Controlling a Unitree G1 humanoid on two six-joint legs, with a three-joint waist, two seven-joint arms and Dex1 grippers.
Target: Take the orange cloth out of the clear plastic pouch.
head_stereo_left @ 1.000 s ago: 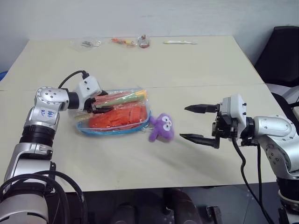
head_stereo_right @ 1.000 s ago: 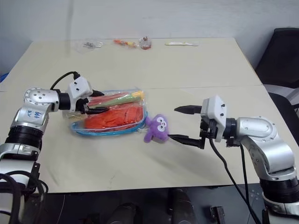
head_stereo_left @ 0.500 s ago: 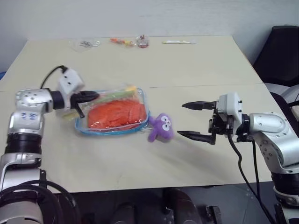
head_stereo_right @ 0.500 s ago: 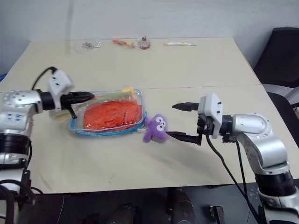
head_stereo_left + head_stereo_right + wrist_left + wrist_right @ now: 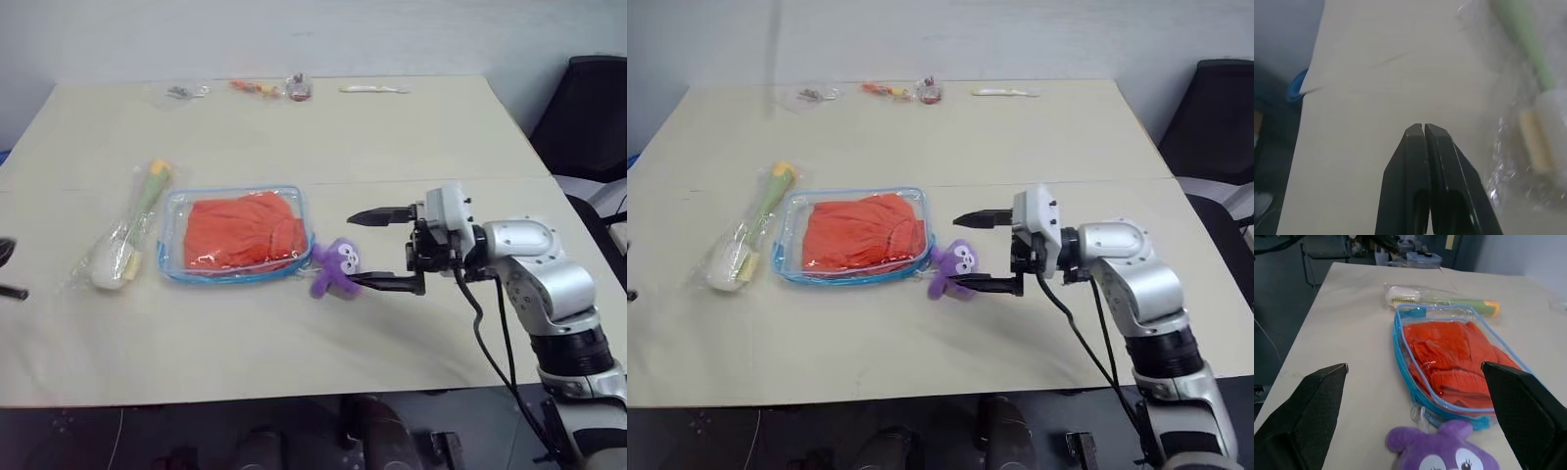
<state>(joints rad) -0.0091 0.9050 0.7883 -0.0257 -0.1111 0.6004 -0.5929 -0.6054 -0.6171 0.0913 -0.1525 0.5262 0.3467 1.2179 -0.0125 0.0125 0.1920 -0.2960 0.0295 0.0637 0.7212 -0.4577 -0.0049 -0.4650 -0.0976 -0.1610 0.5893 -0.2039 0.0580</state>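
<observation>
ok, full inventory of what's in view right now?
table: one, beige.
clear plastic pouch: one, blue-trimmed, left of centre, lying flat.
orange cloth: one, inside the pouch.
wrapped brush: one, green handle, clear wrapper, left of the pouch.
plush toy: one, purple, at the pouch's right corner.
small bagged items: several, mixed colours, along the far edge; contents too small to tell.
pale stick: one, far edge.
chair: one, black, far right.
left gripper: black, shut, empty, beside the brush.
right gripper: black, open, beside the toy.
</observation>
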